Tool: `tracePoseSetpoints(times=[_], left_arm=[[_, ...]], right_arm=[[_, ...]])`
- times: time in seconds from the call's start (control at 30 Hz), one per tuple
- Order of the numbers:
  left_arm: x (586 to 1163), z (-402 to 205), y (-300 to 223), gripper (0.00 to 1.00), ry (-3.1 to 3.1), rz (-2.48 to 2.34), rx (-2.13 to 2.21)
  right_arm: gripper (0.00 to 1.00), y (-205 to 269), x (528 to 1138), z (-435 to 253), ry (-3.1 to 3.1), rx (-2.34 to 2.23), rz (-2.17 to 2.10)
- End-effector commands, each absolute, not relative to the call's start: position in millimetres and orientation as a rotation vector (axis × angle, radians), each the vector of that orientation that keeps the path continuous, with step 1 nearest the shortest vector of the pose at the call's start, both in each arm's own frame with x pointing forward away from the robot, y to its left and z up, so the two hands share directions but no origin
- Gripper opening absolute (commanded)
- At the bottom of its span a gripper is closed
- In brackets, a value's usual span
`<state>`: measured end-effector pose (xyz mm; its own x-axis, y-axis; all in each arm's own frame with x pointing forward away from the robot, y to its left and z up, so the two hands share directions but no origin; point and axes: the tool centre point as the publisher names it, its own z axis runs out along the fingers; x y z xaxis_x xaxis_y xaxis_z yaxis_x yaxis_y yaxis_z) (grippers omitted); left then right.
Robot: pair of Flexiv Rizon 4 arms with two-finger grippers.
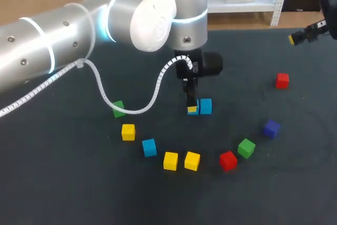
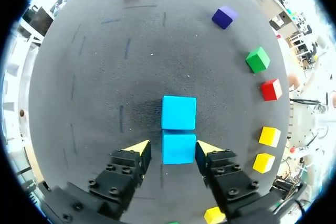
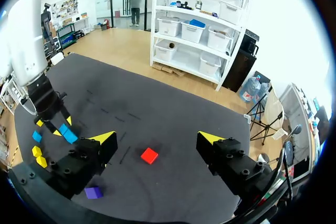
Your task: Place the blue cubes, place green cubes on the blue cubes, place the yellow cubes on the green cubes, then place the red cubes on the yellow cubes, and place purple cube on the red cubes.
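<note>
Left gripper [image 2: 173, 148]: fingers spread, flanking one sky-blue cube [image 2: 178, 149] without clamping. Second matching blue cube [image 2: 179, 112] touches it, directly ahead. Right gripper [image 3: 157, 139]: open, empty, well apart; left arm nearer.

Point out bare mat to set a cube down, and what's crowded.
Bare mat: between the paired blue cubes and the far red cube; the strip between the cube arc and the table's near edge. Crowded: the arc from its left-end green cube through the yellow cubes to the purple cube.
</note>
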<state>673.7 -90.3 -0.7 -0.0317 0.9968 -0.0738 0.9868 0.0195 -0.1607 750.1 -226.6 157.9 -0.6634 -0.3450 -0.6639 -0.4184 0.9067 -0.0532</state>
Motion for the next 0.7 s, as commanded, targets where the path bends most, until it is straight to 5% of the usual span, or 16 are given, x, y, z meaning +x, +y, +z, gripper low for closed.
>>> tracePoseSetpoints(times=[0.03, 0.7], left_arm=[[673.7, -1.0, -90.0, 0.49, -2.201, 0.257, -2.142], [673.3, -1.0, -91.7, 0.49, -2.194, 0.254, -2.147]], right_arm=[[1.00, -225.4, 748.8, 156.0, 2.347, -0.535, 0.126], [1.00, -225.4, 748.8, 156.0, 2.347, -0.535, 0.126]])
